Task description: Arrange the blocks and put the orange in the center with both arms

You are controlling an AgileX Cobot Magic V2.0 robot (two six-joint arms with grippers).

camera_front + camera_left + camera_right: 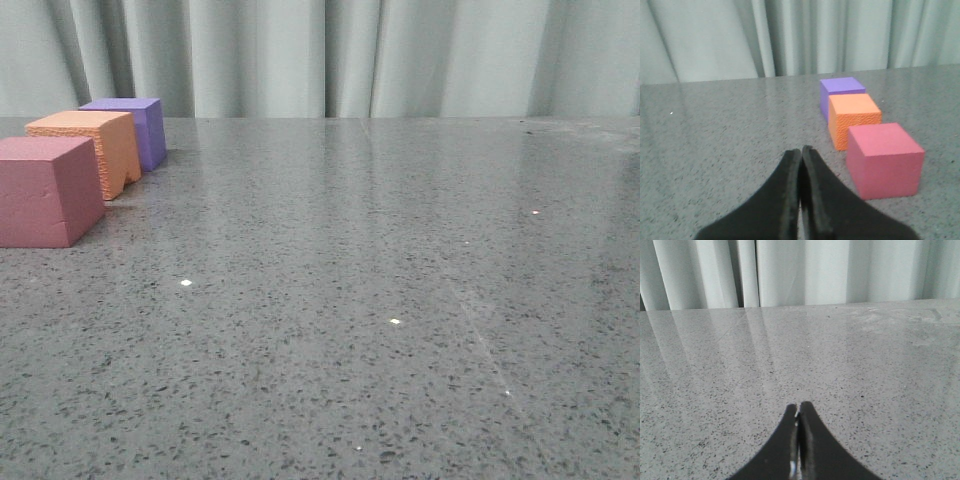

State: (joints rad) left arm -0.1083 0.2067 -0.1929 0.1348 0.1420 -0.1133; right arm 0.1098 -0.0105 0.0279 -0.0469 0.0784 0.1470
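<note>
Taking the pink-red foam cube (45, 190) as the landmark at the far left of the front view, the orange foam cube with the pebbled face (92, 148) sits just behind it, close or perhaps touching, and the purple foam cube (133, 128) sits behind that, so the three form a short row running away from the camera with the orange one already in the middle. The left claw (801, 155) hangs beside the pink-red cube, apart from it, its black fingers pressed together on nothing. Well to the right of the pink-red cube, the right claw (798, 412) is likewise closed and empty over bare surface, with no cube near it.

The main risk, as I judge it, is a closed claw going in among cubes packed this tightly: it could nudge the pink-red cube and knock the row crooked, and the light foam would slide easily on the glossy top.

The speckled grey stone bench (400, 300) is polished and reflective, and a pale grey-green pleated curtain (330, 55) closes off the room behind it
</note>
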